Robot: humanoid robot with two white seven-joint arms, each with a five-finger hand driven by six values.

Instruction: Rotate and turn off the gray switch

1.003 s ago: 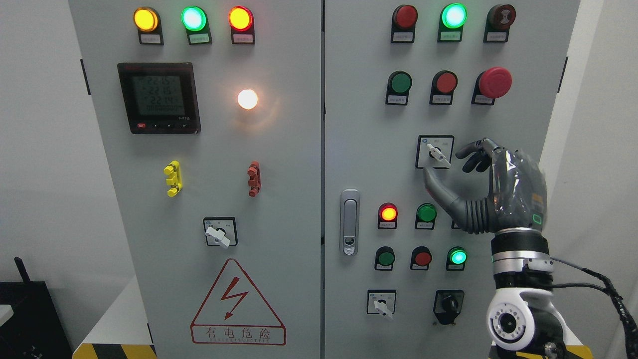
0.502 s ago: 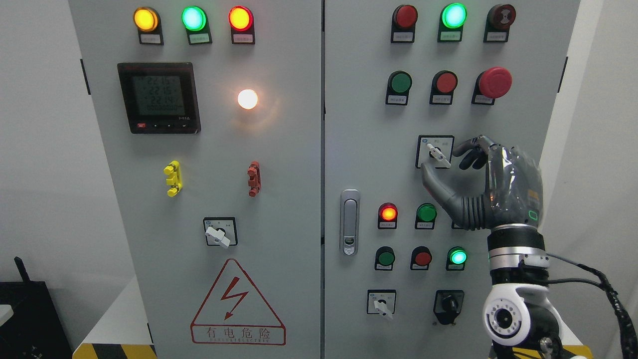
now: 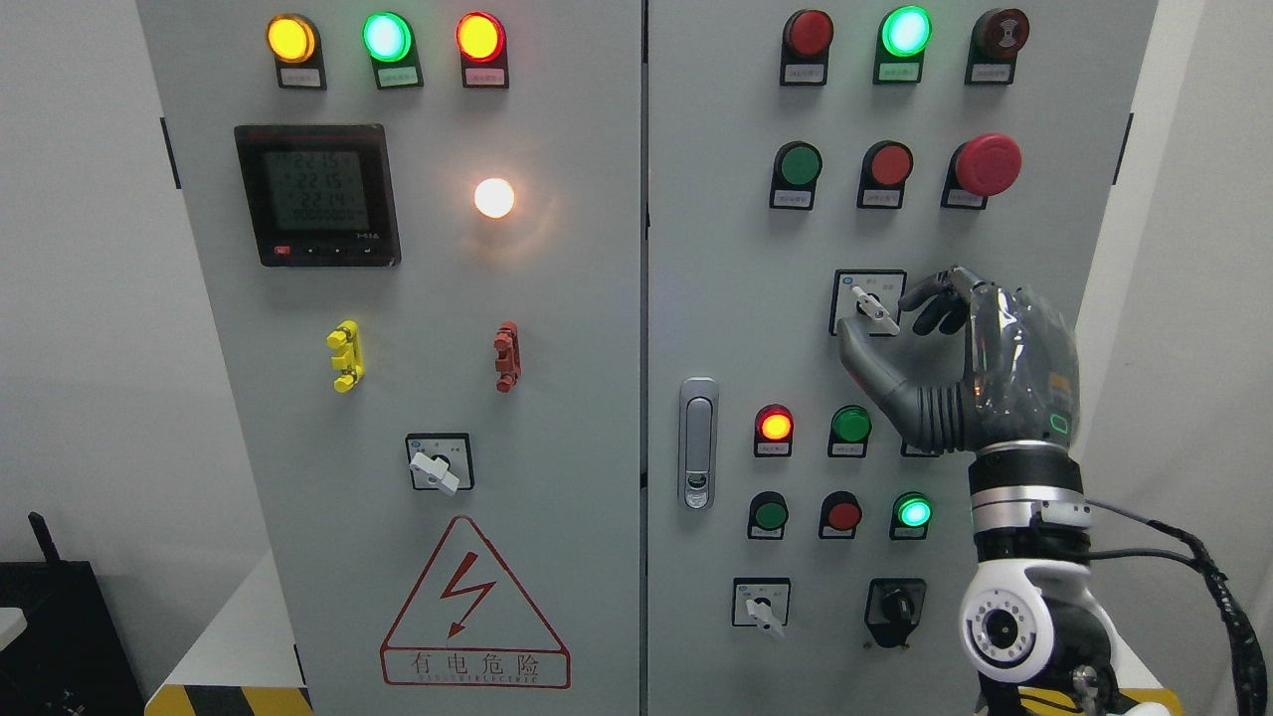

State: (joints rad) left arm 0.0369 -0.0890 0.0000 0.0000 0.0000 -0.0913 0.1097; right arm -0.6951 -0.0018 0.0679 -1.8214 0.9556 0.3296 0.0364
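Observation:
The gray rotary switch (image 3: 873,307) sits in a black-framed square plate on the right cabinet door, its white lever pointing down-right. My right hand (image 3: 877,320) is raised in front of the panel and stands open around the switch. Its thumb (image 3: 853,350) lies just below the lever, and the curled fingers (image 3: 925,294) hang just right of the plate. I see a small gap between the lever and the fingers. My left hand is out of view.
Lit red (image 3: 774,426) and unlit green (image 3: 850,425) lamps sit under the thumb. A red mushroom button (image 3: 987,164) is above. More rotary switches (image 3: 435,467) (image 3: 764,609), a black selector (image 3: 895,605) and the door latch (image 3: 698,443) are on the panel.
My right hand has shifted only very slightly up and left toward the gray switch, bringing thumb and fingers closer around it. The lever has not turned.

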